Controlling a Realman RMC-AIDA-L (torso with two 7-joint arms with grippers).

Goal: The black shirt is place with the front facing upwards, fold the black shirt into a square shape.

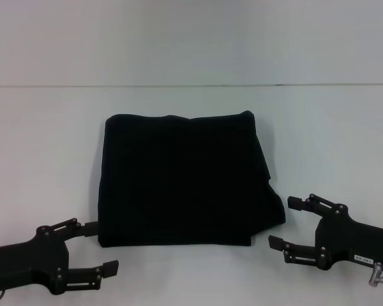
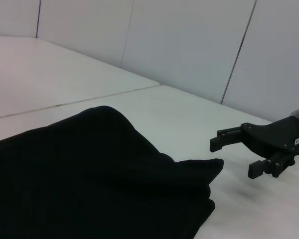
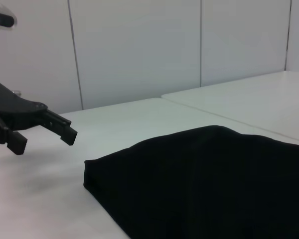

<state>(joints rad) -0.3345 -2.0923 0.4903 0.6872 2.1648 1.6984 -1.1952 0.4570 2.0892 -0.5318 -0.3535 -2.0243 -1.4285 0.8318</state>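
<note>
Black shirt [image 1: 182, 182] lies folded, roughly square.

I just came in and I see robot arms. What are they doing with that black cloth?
They are folding the black shirt. It already lies folded into a roughly square bundle on the white table. Neither arm is holding it now. The left end effector sits open by the shirt's near left corner, and the right end effector sits open just off its near right side.
</note>
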